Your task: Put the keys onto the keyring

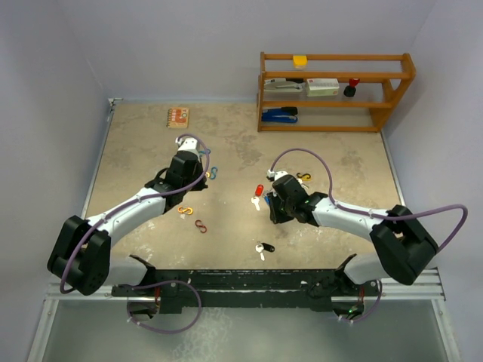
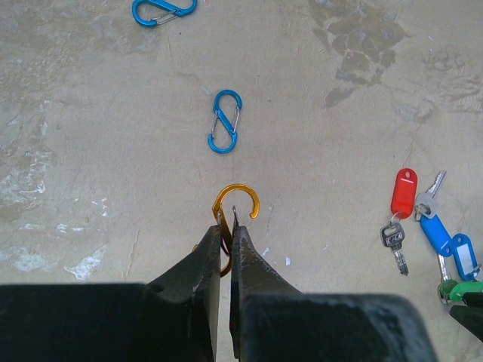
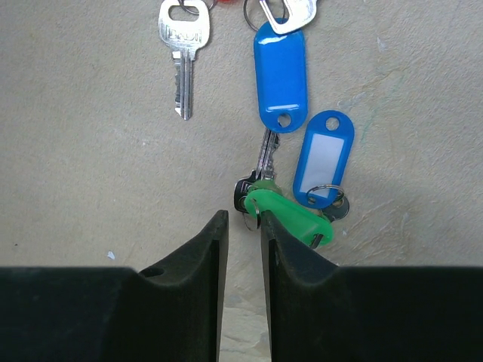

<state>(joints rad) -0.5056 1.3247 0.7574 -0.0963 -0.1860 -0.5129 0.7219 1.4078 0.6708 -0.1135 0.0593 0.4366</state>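
From above, the keys [image 1: 258, 197] lie loose near the middle of the view. The left wrist view shows the left gripper [image 2: 231, 225] clenched on an orange clip [image 2: 243, 199], which should be held steady with its hook outward. The right wrist view shows the right gripper [image 3: 243, 226] nearly closed at the green-tagged key [image 3: 290, 219]. I cannot tell whether it grips; it should pinch the ring, not the tag.

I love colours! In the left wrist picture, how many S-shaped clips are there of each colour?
blue clips: 2
orange clip: 1
total: 3
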